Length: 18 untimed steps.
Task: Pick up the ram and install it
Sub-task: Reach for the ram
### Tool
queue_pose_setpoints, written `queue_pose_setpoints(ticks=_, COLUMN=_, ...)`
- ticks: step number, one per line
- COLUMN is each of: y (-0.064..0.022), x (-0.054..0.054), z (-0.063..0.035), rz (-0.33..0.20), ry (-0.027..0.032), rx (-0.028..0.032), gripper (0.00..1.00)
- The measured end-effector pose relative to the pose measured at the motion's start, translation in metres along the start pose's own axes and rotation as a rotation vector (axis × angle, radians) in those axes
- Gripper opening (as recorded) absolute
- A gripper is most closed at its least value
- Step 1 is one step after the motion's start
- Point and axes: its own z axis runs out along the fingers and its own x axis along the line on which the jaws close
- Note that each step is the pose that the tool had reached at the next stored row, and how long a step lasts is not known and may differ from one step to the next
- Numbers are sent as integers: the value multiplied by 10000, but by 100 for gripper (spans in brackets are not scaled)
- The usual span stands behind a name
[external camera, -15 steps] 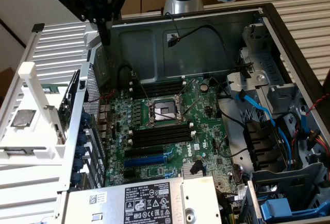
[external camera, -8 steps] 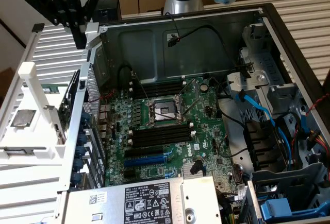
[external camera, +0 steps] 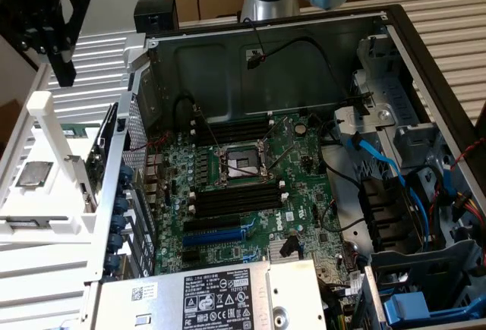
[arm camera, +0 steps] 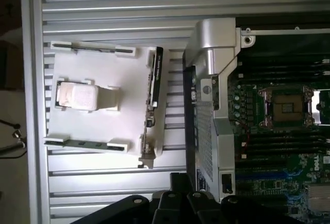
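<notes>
My jaws: clenched, above the white holder [arm camera: 103,123] | ram [arm camera: 154,80]: on edge in that holder | open computer case [arm camera: 211,54]: just beside

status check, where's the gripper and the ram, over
gripper shut, nothing held, hanging above white holder. ram in holder, not picked up. nothing seen between them.

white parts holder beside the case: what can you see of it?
The white parts holder looks like plastic: a flat base with slotted clips along its sides and a raised block mid-base. It lies flat on the ribbed metal table beside the open PC case. A processor chip sits on the block, a thin greenish ram stick stands on edge in one side slot, a dark card in the slot nearest the case.
</notes>
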Motion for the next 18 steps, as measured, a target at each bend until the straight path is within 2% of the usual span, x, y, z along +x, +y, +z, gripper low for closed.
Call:
queue_pose_setpoints(ticks=3, y=-8, x=138, z=24, rz=-4, ry=4, rx=32, gripper=10)
queue_pose_setpoints(ticks=4, y=-13, x=228, z=45, rz=-5, ry=7, rx=42, gripper=10)
queue_pose_setpoints(ticks=12, y=-34, x=594, z=159, rz=-9, ry=39, rx=43, gripper=10)
queue_pose_setpoints(ticks=18, y=-44, x=869, z=208, rz=-9, ry=124, rx=48, gripper=10)
